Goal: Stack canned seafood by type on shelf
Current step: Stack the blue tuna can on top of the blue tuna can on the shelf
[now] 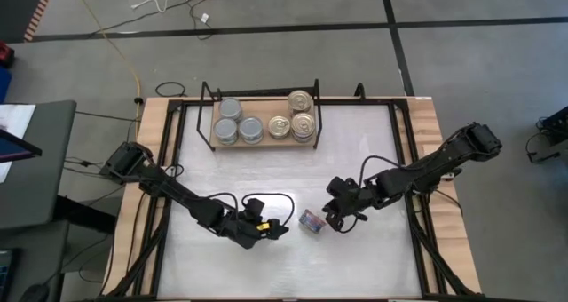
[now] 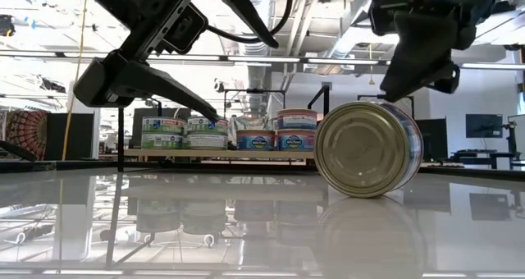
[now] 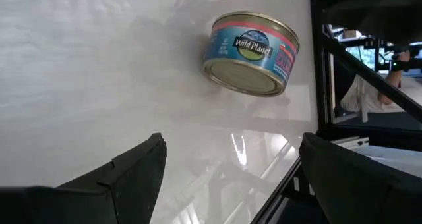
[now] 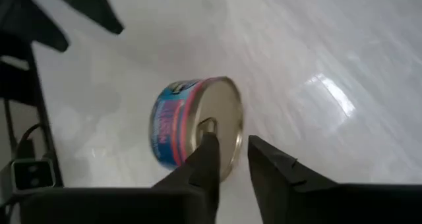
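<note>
A: Step in hand?
B: Recovery of one stray can [image 1: 311,221], lying on its edge on the white counter [image 1: 355,142], between the two hands and well apart from the shelf [image 1: 264,144] at the far side. Right hand [image 1: 335,218] just beside the can, fingers [image 4: 206,159] narrowly parted, nothing held; whether touching the tin, cannot tell. Left hand [image 1: 280,230] on the can's other side, wide open and empty.

A: Next move?
B: Probably a grasp on the tipped can, a turn to lay it flat, then a carry to the far right of the shelf, onto the gold-topped cans [image 1: 298,116].

A: Surroundings, obstacles?
B: Grey-topped cans [image 1: 234,123] grouped at the shelf's left. Black wire frame [image 1: 207,102] around the shelf; a tin on its edge likely to roll.
</note>
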Action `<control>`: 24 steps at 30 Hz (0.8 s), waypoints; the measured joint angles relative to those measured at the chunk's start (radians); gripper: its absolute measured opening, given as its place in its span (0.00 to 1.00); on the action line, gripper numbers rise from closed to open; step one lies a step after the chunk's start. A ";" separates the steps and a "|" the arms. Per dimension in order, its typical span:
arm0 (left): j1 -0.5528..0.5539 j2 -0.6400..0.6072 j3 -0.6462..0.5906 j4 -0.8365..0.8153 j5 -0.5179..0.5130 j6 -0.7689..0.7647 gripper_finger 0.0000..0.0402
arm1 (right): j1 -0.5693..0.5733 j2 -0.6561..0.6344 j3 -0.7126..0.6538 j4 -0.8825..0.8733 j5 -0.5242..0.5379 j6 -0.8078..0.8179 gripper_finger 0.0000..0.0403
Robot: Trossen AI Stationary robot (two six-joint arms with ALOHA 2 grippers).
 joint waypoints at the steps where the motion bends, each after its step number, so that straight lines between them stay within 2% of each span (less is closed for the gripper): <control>1: 0.000 0.000 0.000 0.000 0.000 0.002 0.83 | 0.003 -0.006 0.000 0.002 -0.003 -0.016 0.24; 5: 0.000 0.000 0.000 -0.004 0.000 0.008 0.83 | 0.017 -0.008 0.000 0.034 -0.032 -0.054 0.36; 10: 0.000 0.000 0.000 -0.016 0.000 0.006 0.83 | 0.039 0.007 0.000 0.122 -0.046 -0.084 0.57; 16: 0.000 0.001 0.000 -0.017 0.000 0.006 0.83 | 0.052 0.078 0.005 0.182 -0.045 -0.142 0.78; 20: 0.000 0.001 0.000 -0.019 -0.004 0.006 0.83 | 0.052 0.125 0.043 0.158 -0.049 -0.201 0.88; 24: 0.000 0.001 0.000 -0.030 -0.016 0.002 0.83 | 0.051 0.172 0.083 0.153 -0.053 -0.215 0.92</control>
